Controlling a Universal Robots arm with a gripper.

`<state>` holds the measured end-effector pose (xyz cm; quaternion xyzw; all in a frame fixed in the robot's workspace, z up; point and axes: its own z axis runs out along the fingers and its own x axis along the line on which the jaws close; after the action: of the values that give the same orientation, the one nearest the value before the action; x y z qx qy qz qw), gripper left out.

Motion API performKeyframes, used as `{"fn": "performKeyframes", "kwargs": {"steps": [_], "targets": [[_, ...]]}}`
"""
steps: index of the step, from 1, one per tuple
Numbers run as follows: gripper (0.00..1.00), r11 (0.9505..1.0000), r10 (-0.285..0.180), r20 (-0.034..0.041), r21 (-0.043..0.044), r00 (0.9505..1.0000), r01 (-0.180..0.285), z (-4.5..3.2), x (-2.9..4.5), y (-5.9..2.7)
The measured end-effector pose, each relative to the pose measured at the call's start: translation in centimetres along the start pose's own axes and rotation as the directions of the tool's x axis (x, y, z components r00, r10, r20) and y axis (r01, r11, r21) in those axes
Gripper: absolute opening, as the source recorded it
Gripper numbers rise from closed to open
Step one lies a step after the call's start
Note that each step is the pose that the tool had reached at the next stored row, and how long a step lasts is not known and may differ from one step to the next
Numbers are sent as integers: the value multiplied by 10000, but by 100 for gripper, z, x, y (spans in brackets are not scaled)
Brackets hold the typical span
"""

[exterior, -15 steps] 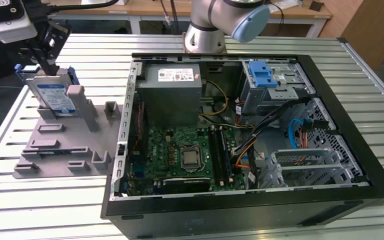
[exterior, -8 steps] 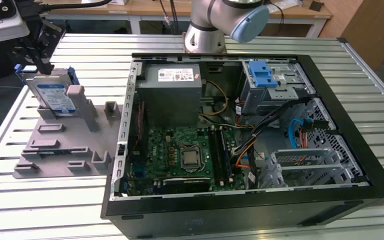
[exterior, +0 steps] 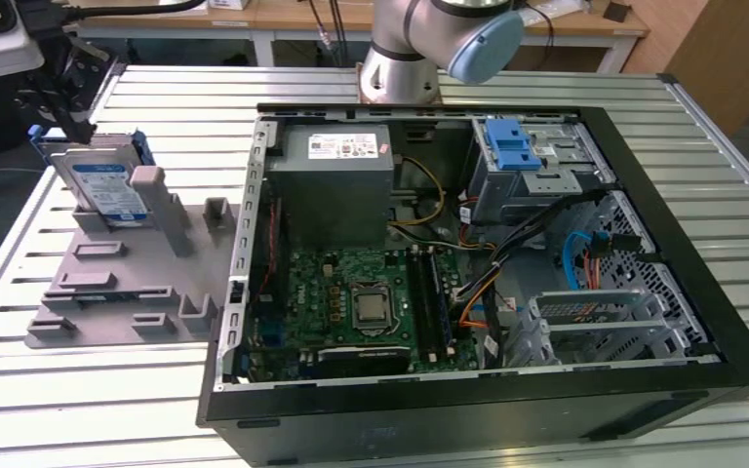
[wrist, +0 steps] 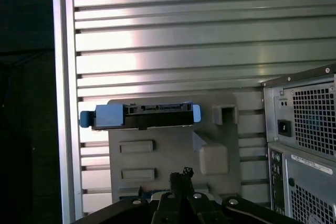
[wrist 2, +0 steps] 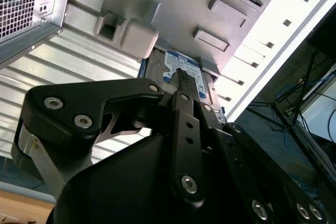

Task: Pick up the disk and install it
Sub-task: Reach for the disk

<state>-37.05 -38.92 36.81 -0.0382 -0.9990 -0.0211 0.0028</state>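
Note:
The disk (exterior: 101, 185) stands on edge in a slot at the far end of a grey holder (exterior: 128, 283), at the exterior view's left; its white-and-blue label and blue side rails show. My gripper (exterior: 78, 125) hangs just above and in front of the disk's top edge and holds nothing. In the first wrist view the disk (wrist: 142, 116) shows edge-on, with the gripper (wrist: 181, 174) a short way off it, fingers together. In the second wrist view the gripper (wrist 2: 182, 80) points at the disk's label (wrist 2: 185, 65).
An open computer case (exterior: 687, 244) lies on the slatted metal table (exterior: 89, 409) at the exterior view's right. Inside it are a grey power supply box (exterior: 335, 185), a green board (exterior: 362, 302) and a metal cage with a blue latch (exterior: 518, 146). The arm's base (exterior: 401, 68) stands behind the case.

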Motion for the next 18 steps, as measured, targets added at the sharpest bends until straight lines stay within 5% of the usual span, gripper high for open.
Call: {"fn": "performKeyframes", "kwargs": {"steps": [18], "targets": [[11, 10000, 0, 0, 0, 10000, 0, 36, 169, 81]]}}
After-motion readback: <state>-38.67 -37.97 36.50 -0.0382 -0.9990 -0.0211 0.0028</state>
